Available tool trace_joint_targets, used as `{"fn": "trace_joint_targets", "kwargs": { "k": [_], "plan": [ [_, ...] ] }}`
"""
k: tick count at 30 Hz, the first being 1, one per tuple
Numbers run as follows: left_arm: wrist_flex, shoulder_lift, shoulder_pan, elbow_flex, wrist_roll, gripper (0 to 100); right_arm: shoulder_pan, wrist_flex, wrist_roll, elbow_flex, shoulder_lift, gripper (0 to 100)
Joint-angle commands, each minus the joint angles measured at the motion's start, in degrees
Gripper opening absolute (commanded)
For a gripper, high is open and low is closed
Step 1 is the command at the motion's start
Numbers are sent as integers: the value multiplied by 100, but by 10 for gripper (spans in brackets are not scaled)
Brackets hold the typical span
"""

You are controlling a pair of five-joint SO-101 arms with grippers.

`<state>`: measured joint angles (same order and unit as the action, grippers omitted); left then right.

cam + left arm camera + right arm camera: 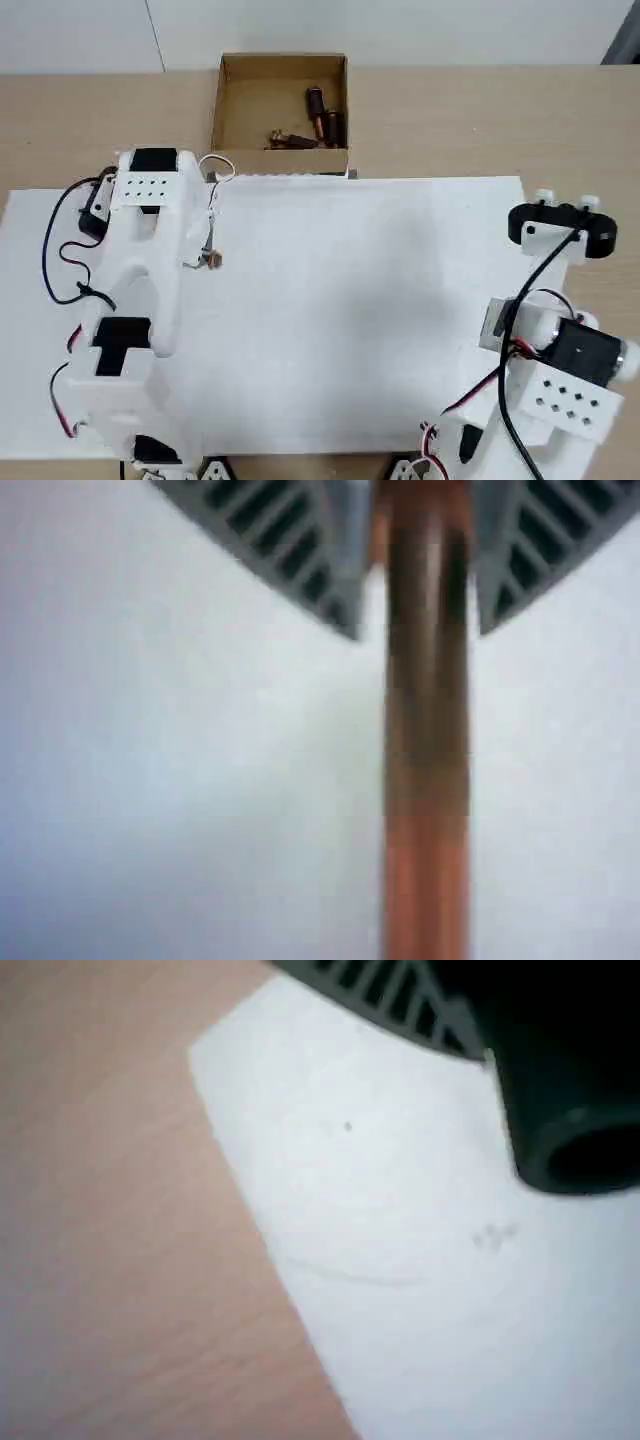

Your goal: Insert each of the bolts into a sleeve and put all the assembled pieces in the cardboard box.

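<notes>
Presently: copper-coloured metal cylinder (425,730), one end cut off, gripped between left jaws over white sheet (380,320); brown cardboard box (218,100) at far edge of desk (450,120), several copper pieces (318,120) inside; right jaws, state cannot be told.

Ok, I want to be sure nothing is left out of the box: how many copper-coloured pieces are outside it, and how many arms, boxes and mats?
Cardboard box: 1
Copper-coloured piece outside it: 1, gripped in the left hand
Robot arms: 2, left arm and right arm
White mat: 1
Total: 5
</notes>
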<state>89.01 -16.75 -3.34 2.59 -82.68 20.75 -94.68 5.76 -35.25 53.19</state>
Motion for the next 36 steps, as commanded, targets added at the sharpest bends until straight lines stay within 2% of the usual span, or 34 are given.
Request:
{"fn": "trace_joint_targets", "kwargs": {
  "k": [1,4,10,12,14,18,23,30,36],
  "plan": [
    [-35,422,-26,233,70,174,40,101,-79,26,84,3],
    [-35,422,0,233,70,204,40,101,-79,26,84,3],
    [-26,440,-35,251,88,204,13,101,-79,26,84,3],
    [97,440,-35,365,308,203,4,127,-79,44,84,3],
    [255,431,-18,558,932,203,4,154,-70,62,84,3],
    [659,431,-18,1209,2655,203,-163,224,-44,62,84,3],
    [1090,431,-18,1938,4360,203,-813,303,-79,62,84,4],
    [1134,387,-97,1982,6127,203,-1499,831,-79,62,84,4],
    [1134,387,-237,1982,7042,203,-1657,910,-70,53,31,4]
  ]
}}
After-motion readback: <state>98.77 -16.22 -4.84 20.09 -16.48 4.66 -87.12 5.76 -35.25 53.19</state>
